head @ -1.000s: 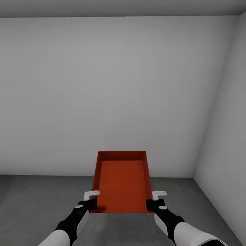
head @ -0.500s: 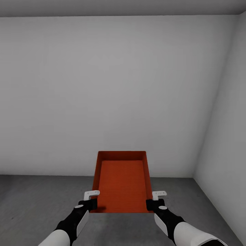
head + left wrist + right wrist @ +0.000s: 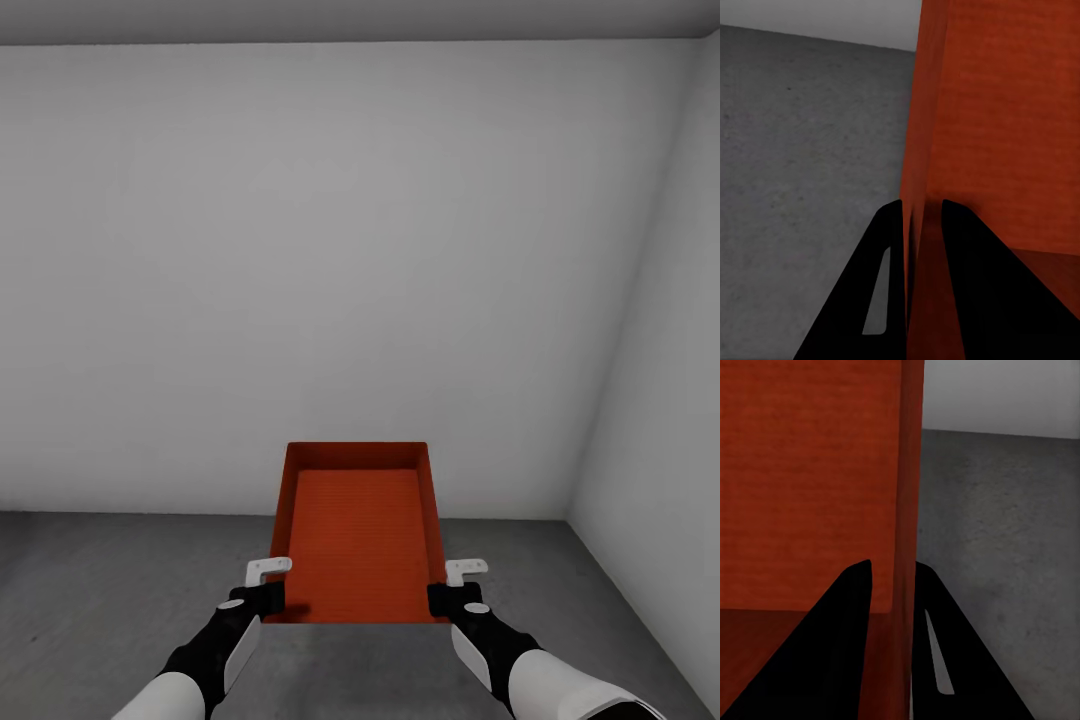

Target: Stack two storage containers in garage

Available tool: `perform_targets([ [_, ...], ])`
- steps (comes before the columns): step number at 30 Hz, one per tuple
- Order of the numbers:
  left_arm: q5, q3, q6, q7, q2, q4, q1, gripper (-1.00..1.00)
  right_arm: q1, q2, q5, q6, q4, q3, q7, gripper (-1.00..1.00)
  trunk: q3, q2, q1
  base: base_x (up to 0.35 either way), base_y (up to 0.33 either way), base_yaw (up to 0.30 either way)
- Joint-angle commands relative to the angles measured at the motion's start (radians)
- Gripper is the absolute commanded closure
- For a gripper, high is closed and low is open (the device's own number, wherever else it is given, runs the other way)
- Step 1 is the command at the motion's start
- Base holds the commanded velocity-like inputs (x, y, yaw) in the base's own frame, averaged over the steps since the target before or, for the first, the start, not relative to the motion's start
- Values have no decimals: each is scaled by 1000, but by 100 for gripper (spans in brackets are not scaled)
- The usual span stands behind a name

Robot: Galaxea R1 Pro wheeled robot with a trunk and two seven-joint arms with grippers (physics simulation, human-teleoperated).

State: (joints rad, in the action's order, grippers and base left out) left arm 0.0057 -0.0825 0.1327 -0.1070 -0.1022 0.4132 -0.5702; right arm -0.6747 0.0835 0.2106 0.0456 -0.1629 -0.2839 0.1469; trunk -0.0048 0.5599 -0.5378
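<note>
A red-orange storage container (image 3: 358, 535) is held low in the centre of the frame, above a dark grey floor (image 3: 100, 580) and before a white-grey wall (image 3: 300, 250). Its near corners are gripped by the left gripper (image 3: 268, 592) and the right gripper (image 3: 446, 592), each closed on a side wall.

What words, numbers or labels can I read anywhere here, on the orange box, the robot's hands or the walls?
None: no text shows in any view.
The storage container is plain red-orange, inside and on its walls.
The left gripper and right gripper, each clamped on a side wall of the container, carry no marking.
The wall and the floor are bare.
</note>
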Motion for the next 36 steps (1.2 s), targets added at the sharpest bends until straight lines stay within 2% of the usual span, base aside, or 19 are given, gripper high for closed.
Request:
perform_targets([
  [1,-16,-36,7,-34,6,13,0,100,0,-6,13,5,3,22,7,100,-4,8,-4,0,0,0],
  [36,-18,-36,8,-34,5,13,0,100,0,-7,13,3,3,22,7,100,-113,253,-138,0,0,0],
])
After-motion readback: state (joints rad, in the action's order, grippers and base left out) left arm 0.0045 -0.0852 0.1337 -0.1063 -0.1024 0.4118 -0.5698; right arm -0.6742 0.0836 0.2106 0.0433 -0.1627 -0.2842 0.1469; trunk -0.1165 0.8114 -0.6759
